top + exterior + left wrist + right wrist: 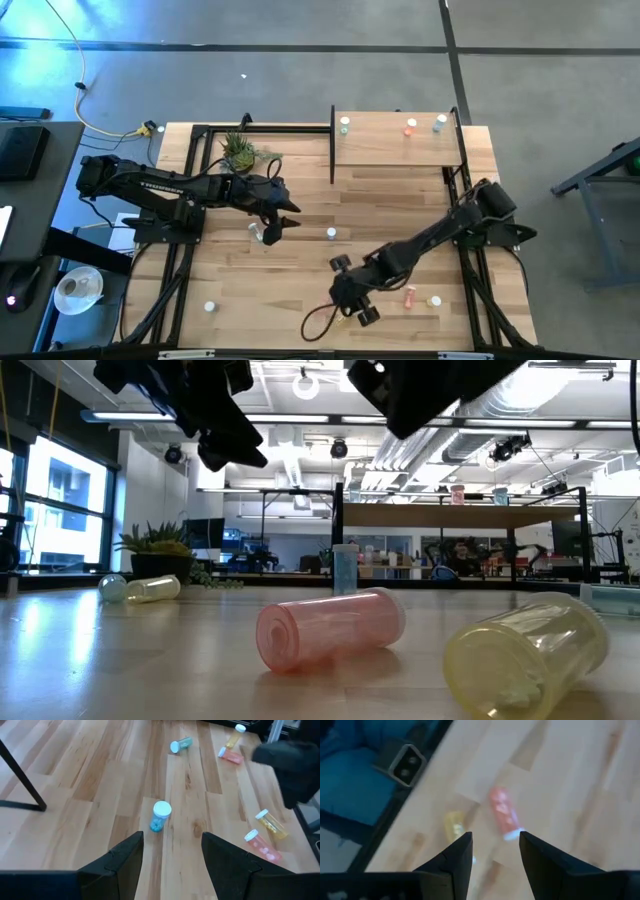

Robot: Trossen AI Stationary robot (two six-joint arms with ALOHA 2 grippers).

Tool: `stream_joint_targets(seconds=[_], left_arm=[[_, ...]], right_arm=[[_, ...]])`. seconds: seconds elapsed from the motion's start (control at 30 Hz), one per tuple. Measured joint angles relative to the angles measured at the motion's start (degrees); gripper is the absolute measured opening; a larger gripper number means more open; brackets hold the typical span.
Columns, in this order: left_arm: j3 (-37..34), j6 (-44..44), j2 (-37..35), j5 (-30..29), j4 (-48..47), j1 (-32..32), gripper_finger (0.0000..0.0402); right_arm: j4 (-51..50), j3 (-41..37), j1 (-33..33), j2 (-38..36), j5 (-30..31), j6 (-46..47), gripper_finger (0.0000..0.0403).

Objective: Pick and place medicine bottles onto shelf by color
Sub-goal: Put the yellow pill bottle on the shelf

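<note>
My left gripper (282,222) is open and empty above the table's middle left. An upright teal bottle (160,816) with a white cap stands on its base on the tabletop ahead of the open fingers; it also shows in the high view (331,234). My right gripper (495,850) is open and empty above the near middle (352,292). An orange-red bottle (505,812) and a yellow bottle (455,827) lie on their sides below and ahead of it. The shelf (400,150) stands far right with two teal bottles and an orange-red one on it.
A potted plant (240,150) stands at the far left. Small bottles (256,232) lie beside my left gripper, and a white one (210,307) sits near the front left. More bottles lie toward the table's right (230,755). A black frame (332,145) borders the shelf.
</note>
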Motion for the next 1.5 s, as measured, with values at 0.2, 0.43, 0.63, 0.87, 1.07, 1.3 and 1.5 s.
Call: stream_joint_targets(seconds=[0.2,0.43,0.63,0.87,1.07,1.3,1.5], left_arm=[[0.00,-4.17,0.00,-0.33,-0.70,0.00,0.0192],[0.00,-8.35,0.00,-2.94,-0.89,0.00,0.0192],[0.00,-10.35,0.00,-3.41,-1.05,0.00,0.0192],[0.00,-10.80,0.00,-3.42,-1.71,0.02,0.0192],[0.00,-11.25,0.00,-3.43,-2.17,0.02,0.0192],[0.00,-11.25,0.00,-3.43,-2.17,0.00,0.0192],[0.00,-11.25,0.00,-3.42,-2.19,0.00,0.0192]], right_arm=[[1.39,0.67,2.15,2.67,-2.95,-0.32,0.0154],[5.46,0.58,4.12,4.59,-3.62,-0.32,0.0154],[7.10,0.56,4.95,7.32,-3.63,-2.77,0.0154],[7.54,0.54,5.03,9.28,-0.57,-5.77,0.0154],[7.67,0.54,5.02,9.65,-1.02,-5.89,0.0154],[7.76,0.54,4.93,11.52,-1.17,-5.89,0.0154],[7.80,0.54,4.76,13.37,-0.93,-5.73,0.0154]])
